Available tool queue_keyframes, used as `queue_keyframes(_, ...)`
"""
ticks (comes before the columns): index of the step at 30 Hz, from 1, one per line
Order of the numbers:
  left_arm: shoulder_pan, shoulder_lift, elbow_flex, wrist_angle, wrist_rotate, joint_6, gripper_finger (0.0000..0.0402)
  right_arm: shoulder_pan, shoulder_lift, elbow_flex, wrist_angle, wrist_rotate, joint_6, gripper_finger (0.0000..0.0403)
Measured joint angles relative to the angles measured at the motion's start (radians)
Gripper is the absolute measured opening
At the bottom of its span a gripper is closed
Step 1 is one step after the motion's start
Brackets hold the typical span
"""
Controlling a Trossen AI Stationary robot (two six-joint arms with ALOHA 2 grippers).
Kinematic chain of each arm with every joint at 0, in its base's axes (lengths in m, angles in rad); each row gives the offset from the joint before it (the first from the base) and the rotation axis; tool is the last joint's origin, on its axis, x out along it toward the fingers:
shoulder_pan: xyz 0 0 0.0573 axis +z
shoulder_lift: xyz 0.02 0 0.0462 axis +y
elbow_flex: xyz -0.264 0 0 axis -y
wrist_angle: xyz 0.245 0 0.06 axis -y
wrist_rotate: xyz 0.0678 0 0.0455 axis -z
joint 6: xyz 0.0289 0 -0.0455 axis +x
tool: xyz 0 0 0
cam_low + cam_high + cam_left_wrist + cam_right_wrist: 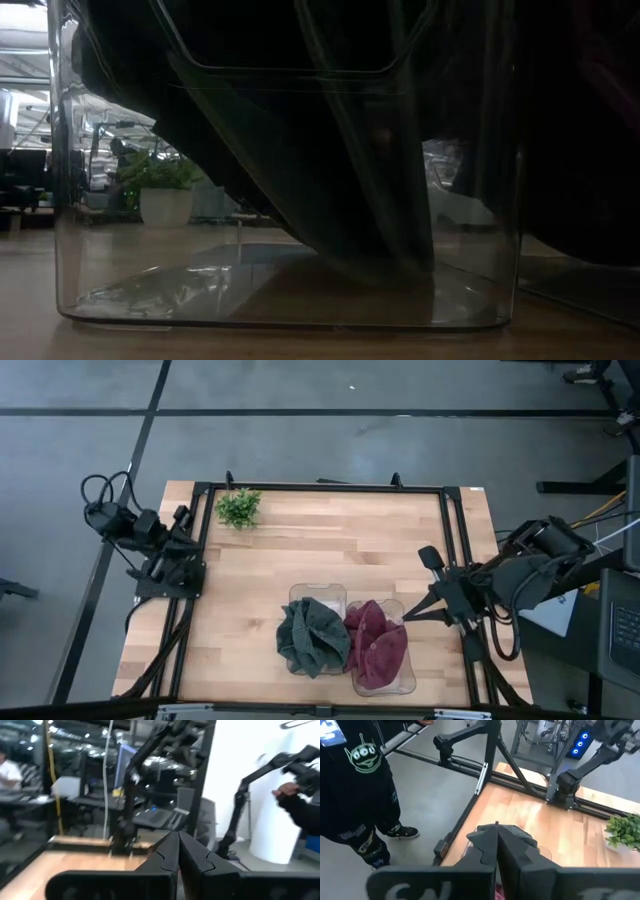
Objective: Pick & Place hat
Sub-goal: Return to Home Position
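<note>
**Now that the caps are binned, only parking remains**

As far as I can see, the gray cap (313,635) fills the left transparent bin (318,590) and the red caps (377,647) the right transparent bin (405,682). The left gripper (178,840) sits folded at the table's left edge. The right gripper (496,829) hangs beside the bins. Both are pinched closed and empty. I'd judge the right arm not quite home.

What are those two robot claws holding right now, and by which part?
Nothing. The left gripper and right gripper are both shut and empty; neither touches the gray cap or red cap.
</note>
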Motion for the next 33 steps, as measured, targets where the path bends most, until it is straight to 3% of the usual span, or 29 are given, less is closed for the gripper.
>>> queue_keyframes(6, 0.0, -0.185, -0.093, -0.173, -0.077, -0.117, 0.0003, 0.0, 0.0, 0.0, -0.033, 0.034, 0.072, 0.0007)
queue_keyframes(9, 0.004, -0.182, -0.1, -0.254, -0.119, -0.138, 0.0001, 0.0, 0.0, 0.0, -0.057, 0.101, 0.141, 0.0007)
queue_keyframes(13, 0.004, -0.182, -0.136, -0.238, -0.116, -0.143, 0.0003, 0.0, 0.0, 0.0, -0.078, 0.095, 0.205, 0.0007)
queue_keyframes(20, 0.005, -0.182, -0.268, -0.002, -0.022, -0.112, 0.0003, 0.0, 0.014, 0.0, -0.064, 0.094, 0.203, 0.0007)
queue_keyframes(26, 0.005, -0.182, -0.42, 0.184, -0.022, -0.123, 0.0001, 0.0, 0.046, -0.001, -0.091, 0.056, 0.199, 0.0007)
queue_keyframes(33, 0.005, -0.183, -0.658, 0.485, 0.019, -0.208, 0.0001, -0.005, 0.053, -0.001, 0.07, -0.035, 0.153, 0.0007)
